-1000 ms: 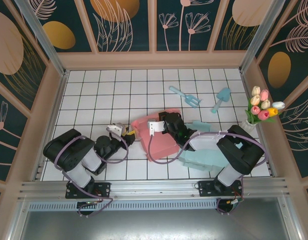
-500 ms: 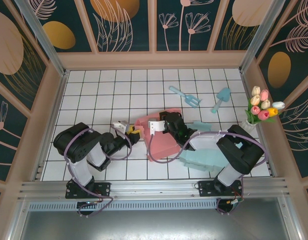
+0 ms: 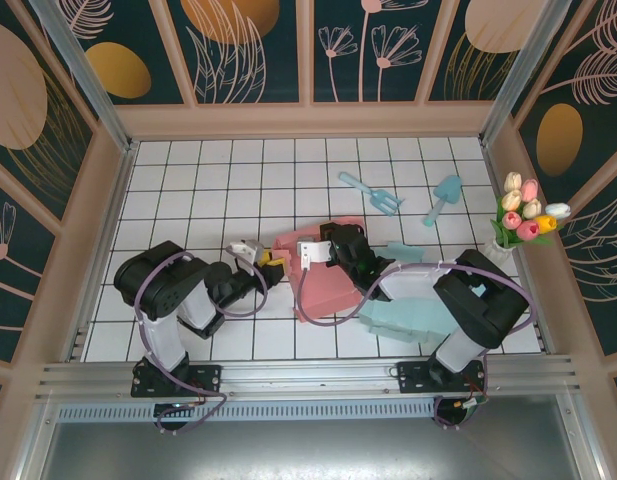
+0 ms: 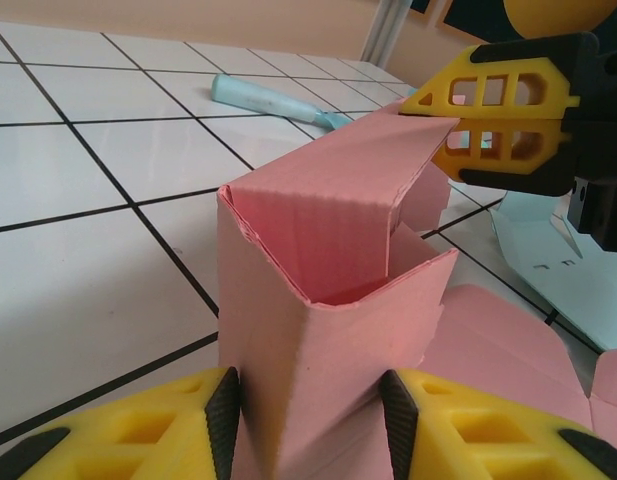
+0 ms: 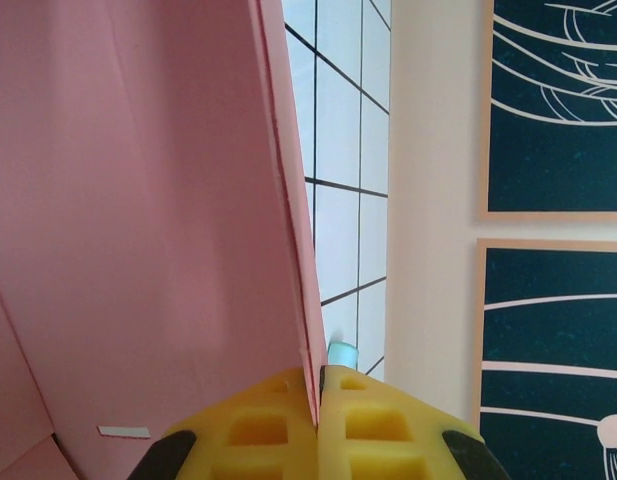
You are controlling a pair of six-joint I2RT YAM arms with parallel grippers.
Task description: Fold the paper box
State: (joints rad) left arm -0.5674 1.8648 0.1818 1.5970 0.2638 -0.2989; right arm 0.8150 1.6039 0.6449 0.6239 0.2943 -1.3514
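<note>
The pink paper box (image 3: 326, 288) lies partly formed near the middle of the white tiled counter (image 3: 188, 190), between the two arms and a little toward the near edge. The left hand (image 4: 308, 428) is low at the box's left side, its yellow fingers (image 4: 138, 435) standing either side of an upright folded corner. The dark pads look pressed against both faces of that corner, though the contact itself sits at the very bottom edge of the left wrist view and is hard to confirm. Above the fingers the corner forms an open pocket, with a slanted flap rising from it toward the far right. The right hand (image 5: 318, 398) has its two fingers closed together on the thin edge of that flap, the pink sheet running up from between them in the right wrist view. From the left wrist camera the same fingers (image 4: 493, 105) pinch the flap's top corner. More of the pink sheet lies flat on the counter below them. A pale blue flattened box (image 3: 413, 315) rests just to the right of the pink one, under the right arm. Two teal toy tools (image 3: 370, 193) lie farther back, and a vase of tulips (image 3: 523, 218) stands at the right edge.
</note>
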